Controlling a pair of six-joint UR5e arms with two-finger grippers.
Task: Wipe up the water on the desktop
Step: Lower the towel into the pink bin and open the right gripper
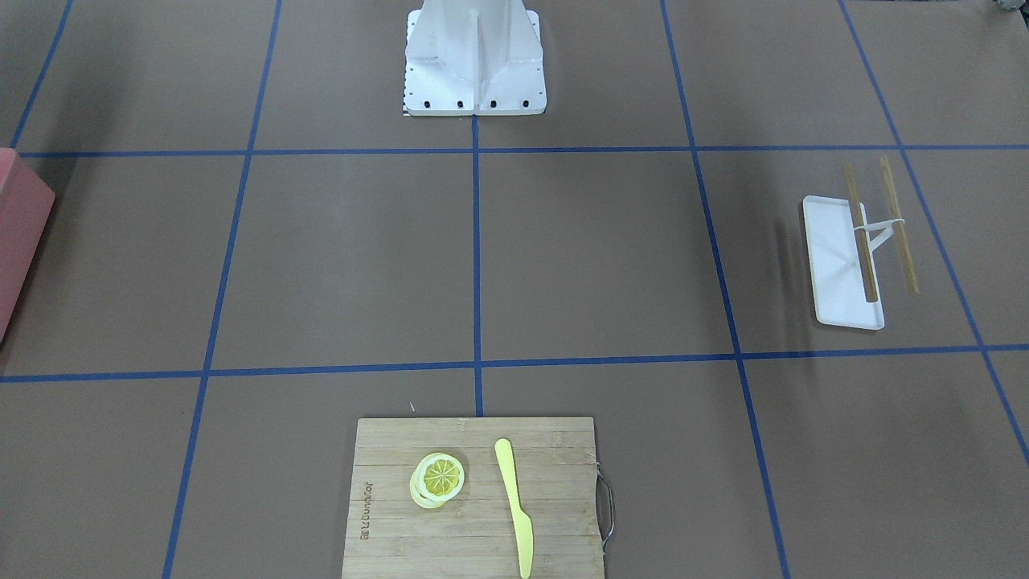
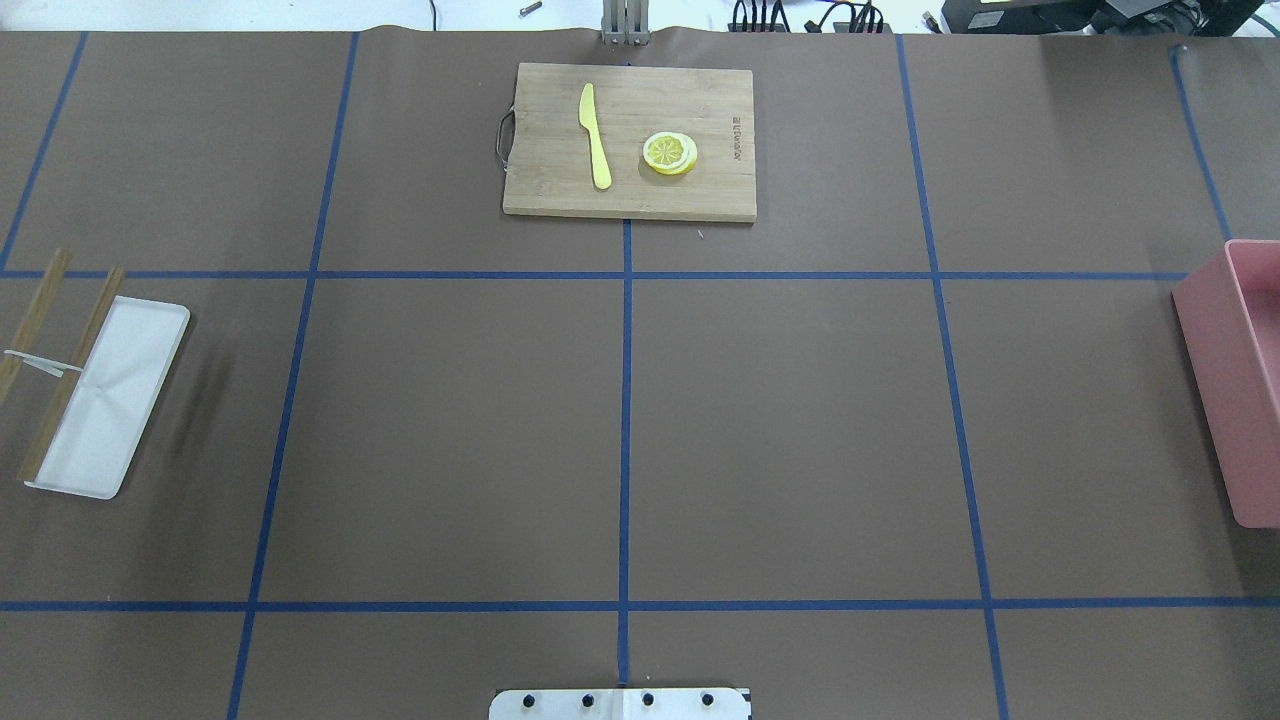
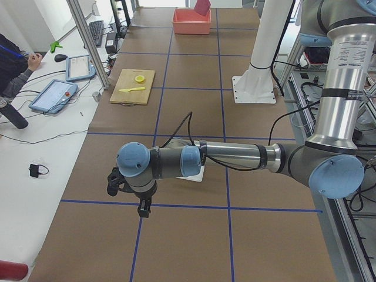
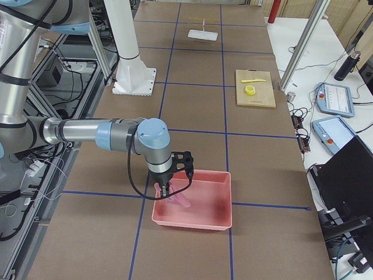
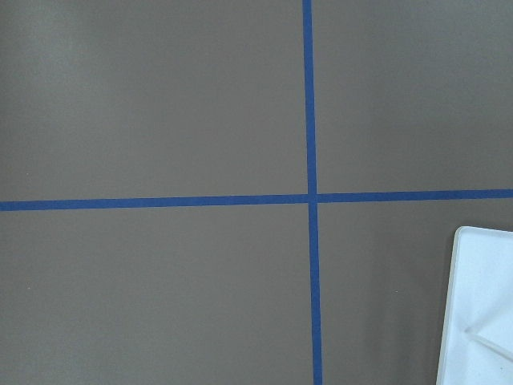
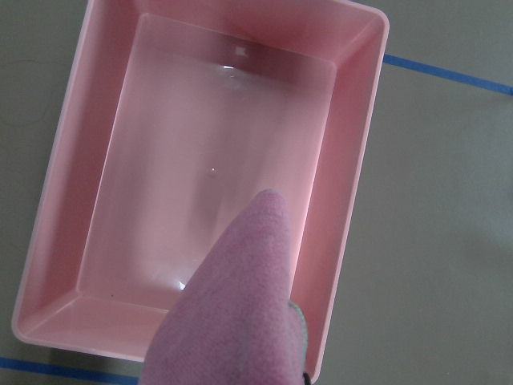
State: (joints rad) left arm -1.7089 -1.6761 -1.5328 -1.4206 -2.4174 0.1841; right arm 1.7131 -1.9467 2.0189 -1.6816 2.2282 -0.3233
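The desktop (image 2: 450, 430) is a matte brown surface with a grid of blue tape lines; I see no water on it in any view. My right gripper (image 4: 167, 188) hangs over a pink bin (image 4: 201, 219) and is shut on a pink cloth (image 6: 232, 305), which dangles above the bin's inside. My left gripper (image 3: 126, 197) hovers well above the desktop near a tape crossing, beside a white tray (image 5: 481, 305). It shows only in the exterior left view, so I cannot tell whether it is open or shut.
The pink bin (image 2: 1215, 350) sits at the desktop's right end. The white tray (image 2: 110, 400) with two wooden sticks (image 2: 75, 370) is at the left end. A bamboo cutting board (image 2: 560, 190) at the far edge carries a yellow knife (image 2: 596, 135) and lemon slices (image 2: 670, 153).
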